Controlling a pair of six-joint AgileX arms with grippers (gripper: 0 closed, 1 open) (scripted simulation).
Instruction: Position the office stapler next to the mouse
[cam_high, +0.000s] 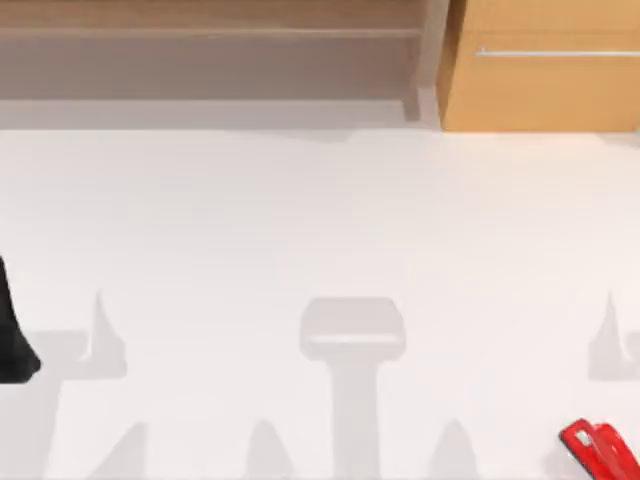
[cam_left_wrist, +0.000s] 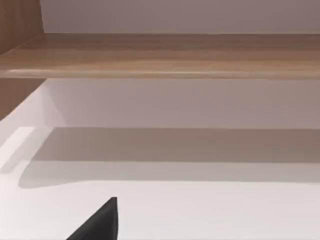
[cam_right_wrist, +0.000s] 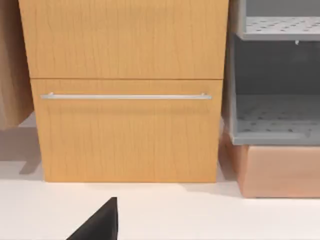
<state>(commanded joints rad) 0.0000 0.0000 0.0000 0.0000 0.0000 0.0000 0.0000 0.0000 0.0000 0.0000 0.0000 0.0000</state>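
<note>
Where the table (cam_high: 320, 230) meets the front-right corner lies the office stapler (cam_high: 600, 448), jaws' state untellable

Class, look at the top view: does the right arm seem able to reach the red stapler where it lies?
Probably yes. The office stapler lies at the table's right near corner, the right arm's side, with nothing standing around it. The arm itself is out of sight, so its reach is a guess.
</note>
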